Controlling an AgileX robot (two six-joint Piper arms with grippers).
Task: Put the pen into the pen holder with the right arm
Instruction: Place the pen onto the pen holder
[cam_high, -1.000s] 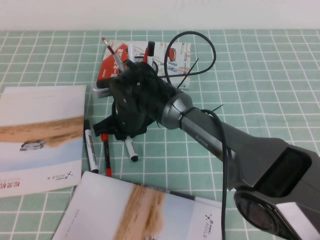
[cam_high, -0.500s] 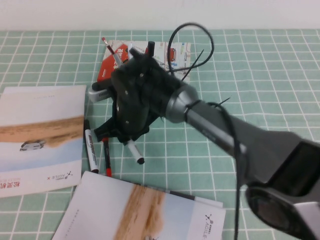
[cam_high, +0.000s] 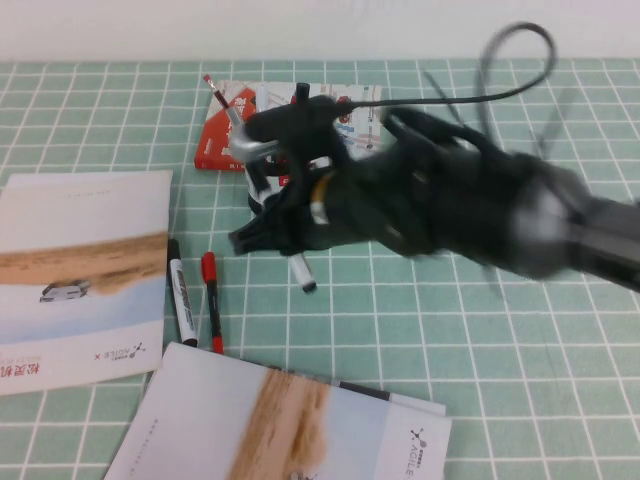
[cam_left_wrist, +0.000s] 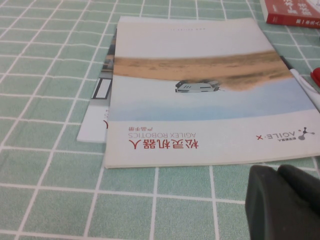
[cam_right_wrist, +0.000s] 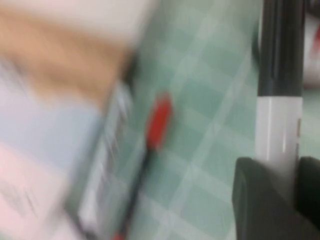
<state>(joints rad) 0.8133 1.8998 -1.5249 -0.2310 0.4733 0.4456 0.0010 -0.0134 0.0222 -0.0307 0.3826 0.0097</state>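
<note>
My right gripper (cam_high: 287, 243) is shut on the pen (cam_high: 301, 273), a white marker whose black end points down toward the table. It hangs above the mat, in front of the pen holder. The right wrist view shows the pen's white barrel (cam_right_wrist: 279, 127) clamped between the dark fingers (cam_right_wrist: 257, 200). The pen holder is almost wholly hidden behind the gripper; only pens (cam_high: 222, 100) sticking out of it and small parts of the holder itself show. My left gripper (cam_left_wrist: 282, 202) rests low over the mat beside a brochure, its fingers together and empty.
A second white-and-black marker (cam_high: 180, 288) and a thin red-capped pen (cam_high: 212, 300) lie on the mat left of the gripper. Brochures lie at the left (cam_high: 80, 270) and front (cam_high: 280, 420). A red booklet (cam_high: 213, 145) lies behind the holder.
My right arm has swung and is blurred with motion. The held pen has moved to the right and a little up, away from the marker and red pen on the mat.
</note>
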